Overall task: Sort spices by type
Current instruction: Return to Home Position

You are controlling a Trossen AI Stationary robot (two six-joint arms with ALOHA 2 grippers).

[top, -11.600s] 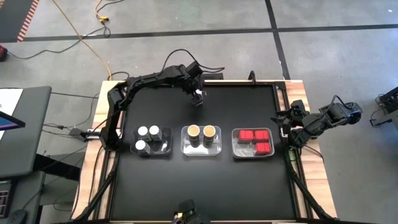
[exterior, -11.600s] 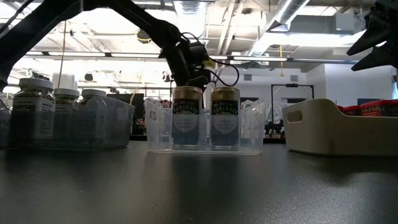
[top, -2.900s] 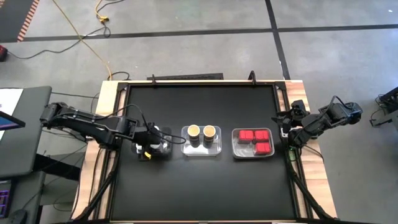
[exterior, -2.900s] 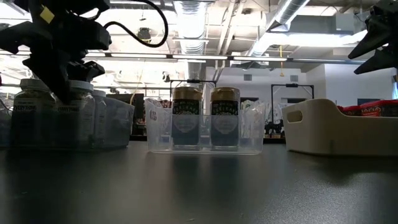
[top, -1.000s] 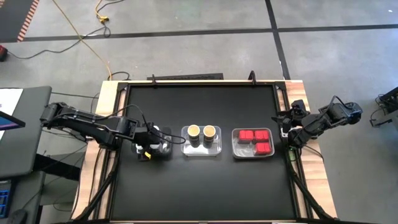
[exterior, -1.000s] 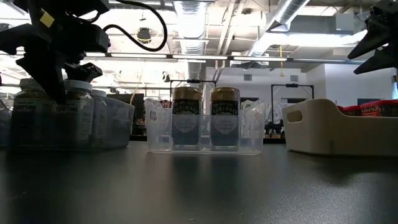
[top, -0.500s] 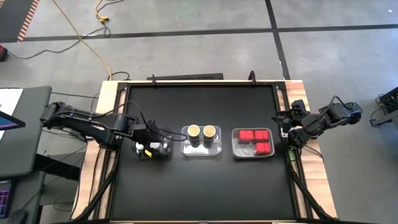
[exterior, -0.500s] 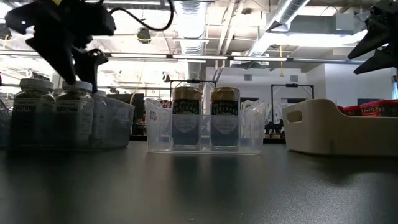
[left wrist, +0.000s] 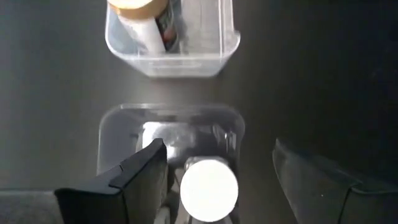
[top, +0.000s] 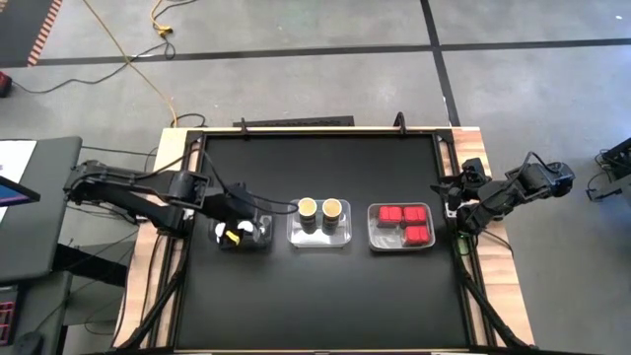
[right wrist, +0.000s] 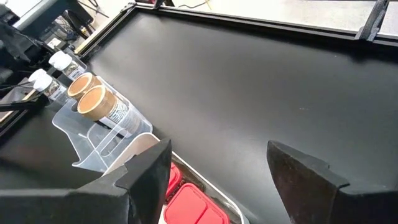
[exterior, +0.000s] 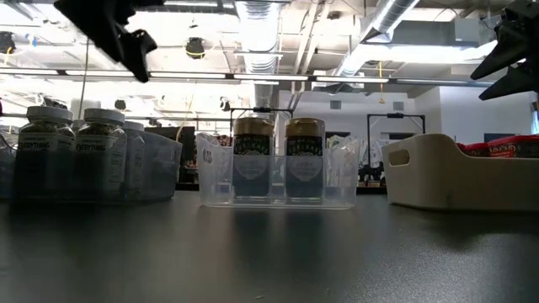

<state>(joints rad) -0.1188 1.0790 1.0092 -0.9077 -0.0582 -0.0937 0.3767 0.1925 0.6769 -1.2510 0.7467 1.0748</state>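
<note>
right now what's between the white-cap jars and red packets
High view: a clear tray with two tan-topped jars. Left gripper hangs above the white-cap jars; right gripper waits at the table edge.

I read the back half of the surface [top: 315,163] as bare, and the front strip too, so a claw can sweep across either without meeting anything. What blocks is the row across the middle, with narrow gaps between: the left tray [exterior: 164,164] with its white-capped jars [exterior: 103,151], the middle tray [top: 319,238] with two tan-topped jars [top: 307,207] standing well above its wall, and the right tray [top: 402,246] of low red packets [top: 402,215]. The left claw [exterior: 118,34] hangs spread above the jar caps with clear air beneath, and the right claw [top: 452,202] waits at the surface's right edge.
</note>
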